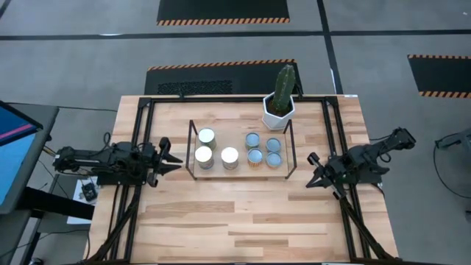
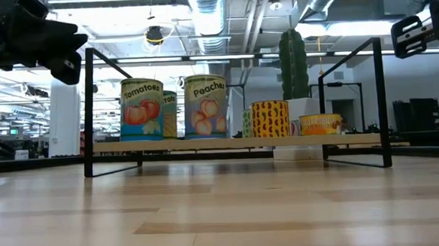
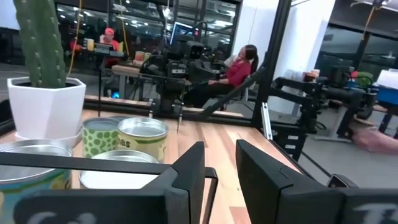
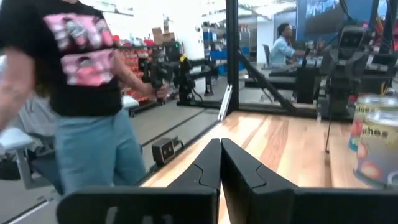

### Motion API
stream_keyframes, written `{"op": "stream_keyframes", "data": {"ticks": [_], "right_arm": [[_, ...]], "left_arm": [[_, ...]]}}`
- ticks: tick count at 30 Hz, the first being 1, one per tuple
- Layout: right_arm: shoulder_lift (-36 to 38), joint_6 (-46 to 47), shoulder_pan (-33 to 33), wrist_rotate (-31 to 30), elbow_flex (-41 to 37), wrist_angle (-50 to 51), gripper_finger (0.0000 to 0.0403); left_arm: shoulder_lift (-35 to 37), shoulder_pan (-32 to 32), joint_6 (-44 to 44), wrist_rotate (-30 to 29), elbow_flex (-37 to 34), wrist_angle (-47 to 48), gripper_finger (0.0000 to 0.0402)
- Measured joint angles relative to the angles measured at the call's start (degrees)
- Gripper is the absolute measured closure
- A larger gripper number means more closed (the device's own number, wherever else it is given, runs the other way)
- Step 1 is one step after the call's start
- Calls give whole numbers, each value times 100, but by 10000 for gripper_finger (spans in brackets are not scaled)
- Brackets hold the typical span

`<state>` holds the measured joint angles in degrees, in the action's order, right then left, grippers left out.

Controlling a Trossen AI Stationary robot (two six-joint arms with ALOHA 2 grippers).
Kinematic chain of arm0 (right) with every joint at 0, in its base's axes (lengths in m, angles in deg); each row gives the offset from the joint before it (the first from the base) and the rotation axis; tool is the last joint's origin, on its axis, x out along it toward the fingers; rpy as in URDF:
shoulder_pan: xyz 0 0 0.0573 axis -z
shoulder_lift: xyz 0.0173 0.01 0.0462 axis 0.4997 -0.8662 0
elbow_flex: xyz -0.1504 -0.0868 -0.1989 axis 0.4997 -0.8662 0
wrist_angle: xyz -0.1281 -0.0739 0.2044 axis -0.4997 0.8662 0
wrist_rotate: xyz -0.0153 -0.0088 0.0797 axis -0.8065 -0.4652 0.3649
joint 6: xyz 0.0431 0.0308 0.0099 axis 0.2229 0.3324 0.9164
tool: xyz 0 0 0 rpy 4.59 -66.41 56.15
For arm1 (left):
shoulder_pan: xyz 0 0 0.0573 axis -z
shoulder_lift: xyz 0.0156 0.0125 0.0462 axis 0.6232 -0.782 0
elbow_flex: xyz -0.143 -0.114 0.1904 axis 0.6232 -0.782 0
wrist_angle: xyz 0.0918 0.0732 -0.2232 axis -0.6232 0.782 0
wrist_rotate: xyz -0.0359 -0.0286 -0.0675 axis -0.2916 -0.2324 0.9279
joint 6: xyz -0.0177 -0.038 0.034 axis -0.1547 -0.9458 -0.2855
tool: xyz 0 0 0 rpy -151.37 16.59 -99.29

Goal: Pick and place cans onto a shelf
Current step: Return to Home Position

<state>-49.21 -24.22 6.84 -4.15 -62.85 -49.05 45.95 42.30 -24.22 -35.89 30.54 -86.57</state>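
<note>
Seven cans stand upright on the wood board of the black-rod shelf [image 1: 193, 147] at the table's middle: three white-topped ones on the left [image 1: 204, 155], several blue-grey ones on the right [image 1: 273, 144]. The low view shows the Tomatoes [image 2: 142, 108] and Peaches [image 2: 205, 105] labels. My left gripper [image 1: 171, 156] is open and empty just left of the shelf, pointing at it; cans [image 3: 142, 134] show ahead of its fingers. My right gripper [image 1: 313, 173] is shut and empty right of the shelf, above the table.
A cactus in a white hexagonal pot [image 1: 280, 110] stands at the shelf's far right corner. Black frame rails [image 1: 140, 140] run along the table's left, right and far sides. A person [image 4: 81, 93] stands beyond the table. Bare wood [image 1: 243, 213] lies near the front edge.
</note>
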Motion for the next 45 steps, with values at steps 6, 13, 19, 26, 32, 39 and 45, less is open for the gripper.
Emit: {"op": "stream_keyframes", "data": {"ticks": [6, 13, 19, 26, 32, 39, 45], "right_arm": [[-5, -4, 0, -9, 0, 241, 370], [-2, -13, 0, -11, -2, 289, 370], [-2, -13, 0, -10, -4, 306, 370], [-2, -12, 0, -9, -4, 320, 371], [-2, -11, 0, -9, -4, 332, 369], [-2, -11, 0, -9, -7, 335, 372], [-2, -11, 0, -7, -7, 335, 369]], "left_arm": [[-5, 0, -57, -52, -2, 236, 320], [-26, 0, -60, -346, -2, 288, 320], [-26, 0, -59, -349, -4, 296, 320], [-26, 0, -61, -352, -6, 295, 320], [-26, 0, -61, -352, -7, 295, 320], [-26, 0, -61, -352, -9, 295, 320], [-26, 0, -64, -352, -9, 295, 320]]}}
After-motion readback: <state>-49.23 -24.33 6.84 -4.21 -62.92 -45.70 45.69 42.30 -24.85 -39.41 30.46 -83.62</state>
